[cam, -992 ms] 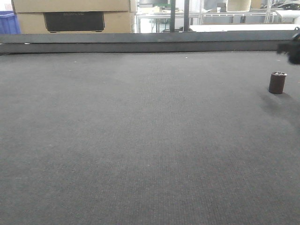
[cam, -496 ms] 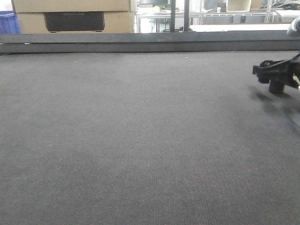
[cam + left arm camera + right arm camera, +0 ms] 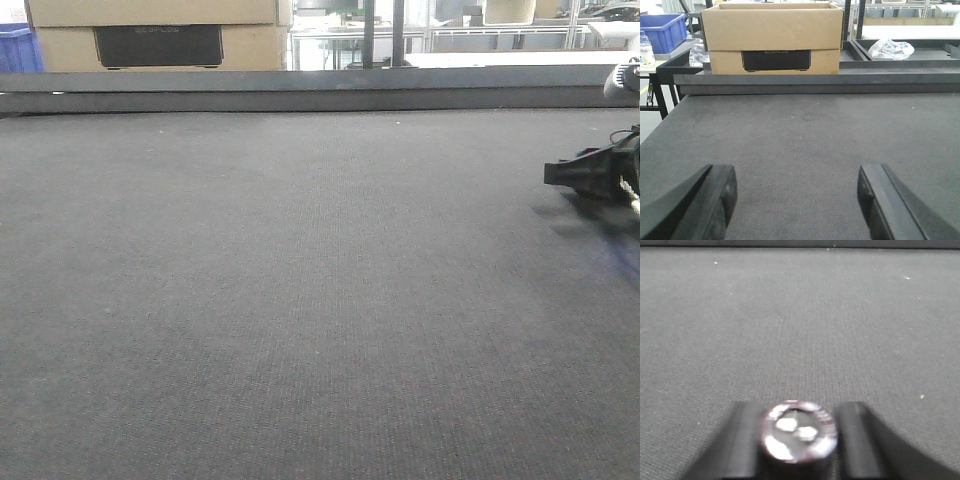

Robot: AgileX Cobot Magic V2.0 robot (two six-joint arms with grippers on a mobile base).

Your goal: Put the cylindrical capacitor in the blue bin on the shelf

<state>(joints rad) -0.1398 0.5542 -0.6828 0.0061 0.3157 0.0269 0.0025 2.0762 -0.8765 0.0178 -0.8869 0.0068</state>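
Front view: my right pincer (image 3: 572,172) pokes in at the right edge of the frame, and most of its body is cut off there. I cannot make out its fingers or anything between them from this angle. The dark tabletop (image 3: 300,300) fills most of the frame. At the upper left are one cardboard box (image 3: 150,30) and a sliver of one blue bin (image 3: 16,48), both cropped by the frame.

Left wrist view: the left pincer (image 3: 795,200) is released. Its two fingers (image 3: 715,195) sit wide apart in the bottom corners, with only tabletop between them. Beyond the far edge I can see the whole box, with the blue bin at the upper left.

Right wrist view: one cylindrical capacitor (image 3: 799,431) stands upright at the bottom centre, with its shiny top blurred. The two dark fingers (image 3: 747,437) press against either side of it, so the pincer is clenched on it. Their lower parts run out of frame.
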